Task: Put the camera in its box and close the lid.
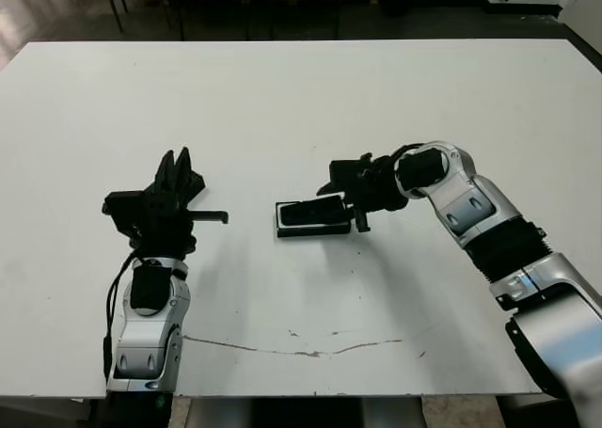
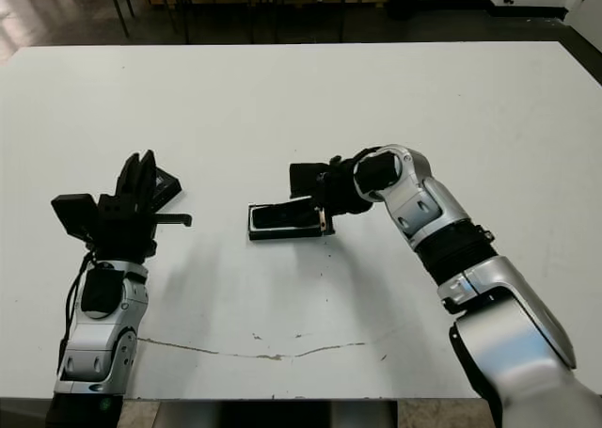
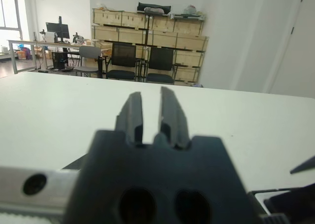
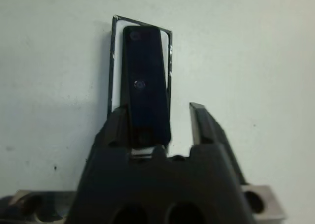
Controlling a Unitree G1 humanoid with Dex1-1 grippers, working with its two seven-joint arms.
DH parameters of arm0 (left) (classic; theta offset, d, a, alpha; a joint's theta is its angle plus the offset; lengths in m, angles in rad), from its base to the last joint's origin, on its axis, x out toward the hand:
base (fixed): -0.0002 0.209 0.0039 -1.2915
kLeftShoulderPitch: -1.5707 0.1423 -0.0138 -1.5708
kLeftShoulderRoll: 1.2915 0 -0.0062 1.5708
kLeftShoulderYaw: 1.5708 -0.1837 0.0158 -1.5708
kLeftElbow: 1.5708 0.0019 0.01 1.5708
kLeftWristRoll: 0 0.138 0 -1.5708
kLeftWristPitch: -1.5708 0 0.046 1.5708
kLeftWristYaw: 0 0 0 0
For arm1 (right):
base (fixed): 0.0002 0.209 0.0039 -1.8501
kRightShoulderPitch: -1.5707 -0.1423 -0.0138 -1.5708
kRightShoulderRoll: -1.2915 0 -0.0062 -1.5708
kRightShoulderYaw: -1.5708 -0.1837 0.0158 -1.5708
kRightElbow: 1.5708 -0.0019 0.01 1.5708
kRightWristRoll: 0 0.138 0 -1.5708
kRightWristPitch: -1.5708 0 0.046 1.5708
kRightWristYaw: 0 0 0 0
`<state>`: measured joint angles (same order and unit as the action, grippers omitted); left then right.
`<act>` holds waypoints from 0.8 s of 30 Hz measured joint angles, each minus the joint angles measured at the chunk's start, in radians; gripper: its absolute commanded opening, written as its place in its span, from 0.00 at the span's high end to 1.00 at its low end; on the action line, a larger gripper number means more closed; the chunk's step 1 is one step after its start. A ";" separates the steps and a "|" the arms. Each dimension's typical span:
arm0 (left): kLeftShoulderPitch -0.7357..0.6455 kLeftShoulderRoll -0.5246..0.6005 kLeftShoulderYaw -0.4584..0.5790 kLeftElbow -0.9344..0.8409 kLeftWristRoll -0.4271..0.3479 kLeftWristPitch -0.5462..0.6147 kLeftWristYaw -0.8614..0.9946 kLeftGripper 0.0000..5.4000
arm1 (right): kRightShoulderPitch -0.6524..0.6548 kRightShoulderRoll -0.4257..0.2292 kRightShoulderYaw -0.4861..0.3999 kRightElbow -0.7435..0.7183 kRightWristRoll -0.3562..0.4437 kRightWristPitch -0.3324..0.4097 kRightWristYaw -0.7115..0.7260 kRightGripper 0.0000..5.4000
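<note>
The box (image 1: 313, 217) lies just left of the centre of the head views on the white desk (image 1: 301, 108), its white lining showing as a thin edge; the camera (image 4: 145, 83) rests lengthwise inside it, dark and slim, filling most of the tray, so the placing step looks done or nearly so. The right gripper (image 4: 162, 128) sits at the box's right end in the head view; in the right wrist view its fingers (image 4: 201, 123) stand apart, one against the camera's edge and the other clear on bare desk, so they seem to hold nothing and are probably letting go or nudging the camera down flat. The lid (image 2: 166, 185) appears to be the flat dark panel lying beside the left gripper (image 1: 177, 167) at the left of the frame, well apart from the box; it is not yet on. The left gripper points away across the desk with its fingers (image 3: 132, 116) narrow, a slim gap between them, holding nothing; it is likely waiting to fetch the lid.
</note>
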<state>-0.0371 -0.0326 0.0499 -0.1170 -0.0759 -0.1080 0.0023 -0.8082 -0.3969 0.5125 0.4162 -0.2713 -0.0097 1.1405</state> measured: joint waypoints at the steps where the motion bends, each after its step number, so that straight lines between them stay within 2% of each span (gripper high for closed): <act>1: 0.002 0.000 0.001 0.000 0.000 0.000 0.000 1.00 | 0.000 -0.016 -0.001 -0.015 -0.005 -0.010 0.001 0.51; 8: 0.003 0.000 0.005 -0.001 0.000 0.003 -0.001 1.00 | 0.031 -0.107 -0.029 -0.129 0.018 -0.072 0.024 0.23; 13: 0.003 0.001 0.007 0.000 0.000 0.002 -0.002 1.00 | 0.050 -0.161 -0.095 -0.222 0.078 -0.061 0.046 0.02; 17: 0.003 0.001 0.008 0.000 0.000 0.003 -0.002 1.00 | 0.050 -0.188 -0.162 -0.269 0.159 0.003 0.071 0.00; 21: 0.003 0.002 0.008 0.001 0.002 0.002 -0.002 1.00 | 0.057 -0.182 -0.263 -0.268 0.287 0.083 0.053 0.00; 24: 0.002 0.002 0.009 0.003 0.001 0.000 -0.002 1.00 | 0.103 -0.148 -0.355 -0.305 0.378 0.228 -0.045 0.00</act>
<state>-0.0347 -0.0306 0.0588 -0.1137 -0.0745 -0.1079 0.0002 -0.7052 -0.5451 0.1572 0.1115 0.1069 0.2185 1.0955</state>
